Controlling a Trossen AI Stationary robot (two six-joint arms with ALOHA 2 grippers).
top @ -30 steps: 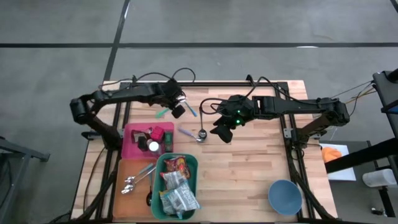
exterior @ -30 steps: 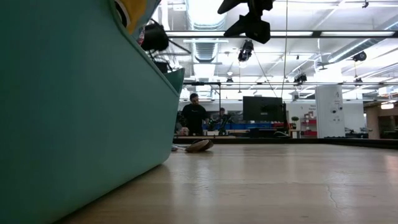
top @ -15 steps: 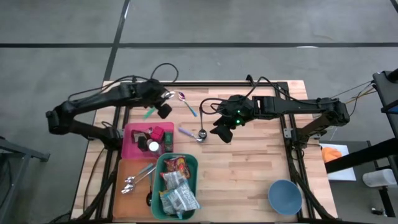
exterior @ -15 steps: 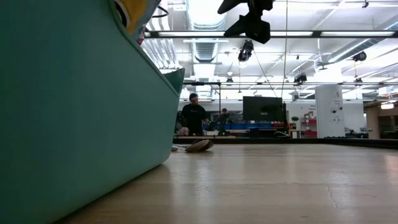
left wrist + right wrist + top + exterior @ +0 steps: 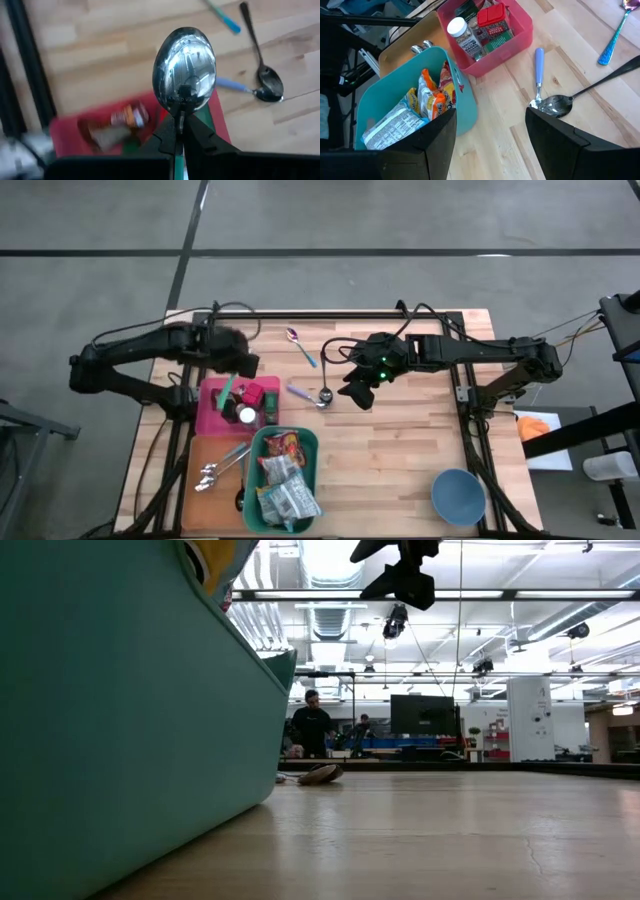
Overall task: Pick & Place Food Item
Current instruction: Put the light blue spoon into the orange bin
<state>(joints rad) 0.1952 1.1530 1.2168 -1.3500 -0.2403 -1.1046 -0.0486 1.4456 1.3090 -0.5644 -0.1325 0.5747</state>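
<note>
High view: the left gripper point(image 5: 237, 362) is over the far edge of the pink bin point(image 5: 212, 420). Its fingers are squeezed tight on a spoon with a green handle point(image 5: 184, 70). In the left wrist view the shiny spoon bowl sticks up above the fingers, with the pink bin below it. The right gripper point(image 5: 357, 389) hangs over the middle of the table point(image 5: 420, 440). Its fingers are partly open and hold nothing. Two more spoons lie near it, one black point(image 5: 570, 100) and one with a blue handle point(image 5: 538, 70). The food packets point(image 5: 282, 480) sit in the teal bin point(image 5: 310, 442), next to the pink bin. A blue bowl point(image 5: 458, 496) sits in the near right corner.
</note>
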